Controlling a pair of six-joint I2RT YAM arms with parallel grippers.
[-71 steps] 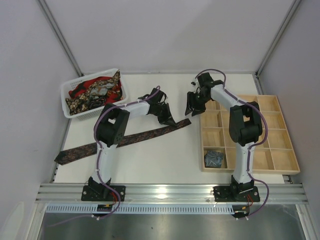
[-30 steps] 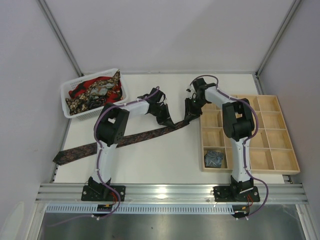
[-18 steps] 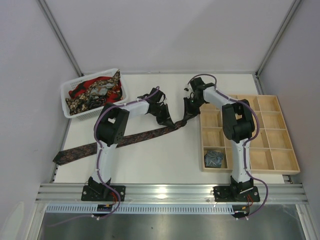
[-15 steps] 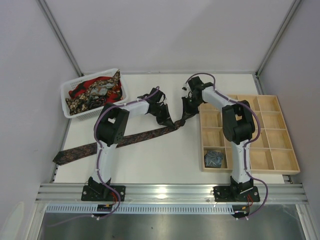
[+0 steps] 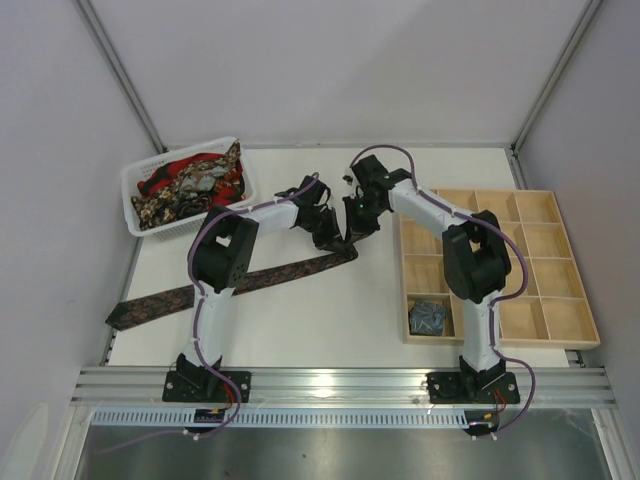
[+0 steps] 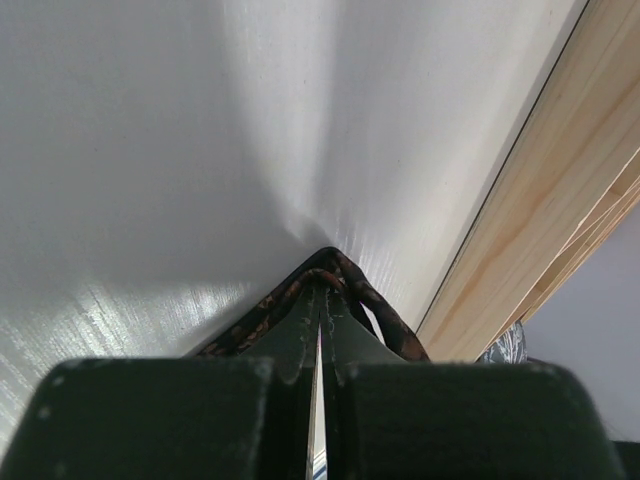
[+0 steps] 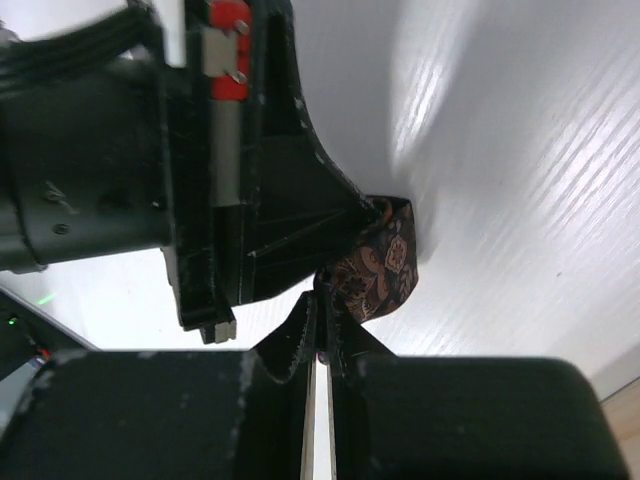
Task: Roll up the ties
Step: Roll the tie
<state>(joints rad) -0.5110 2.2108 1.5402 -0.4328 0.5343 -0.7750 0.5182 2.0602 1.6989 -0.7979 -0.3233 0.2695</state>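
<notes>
A dark brown-maroon patterned tie (image 5: 230, 283) lies slantwise on the white table, its wide end at the front left. My left gripper (image 5: 334, 238) is shut and its tips rest at the tie's narrow end. In the left wrist view the tie (image 6: 385, 310) wraps around the outside of the closed left gripper (image 6: 322, 285). My right gripper (image 5: 351, 226) is right beside it, shut on the tie's end. In the right wrist view the folded tie (image 7: 385, 262) runs from my right gripper (image 7: 322, 300) over the left gripper's fingers (image 7: 300, 215).
A white basket (image 5: 135, 192) at the back left holds several loose ties (image 5: 190, 182). A wooden compartment tray (image 5: 560, 322) stands at the right, with a grey-blue coiled tie (image 5: 428, 317) in its near-left cell. The tray's edge (image 6: 545, 210) is close to the left gripper.
My right gripper went down to the tie's narrow end, took hold of it and carried it left, folding it over the left gripper's tips. The left gripper stayed in place.
</notes>
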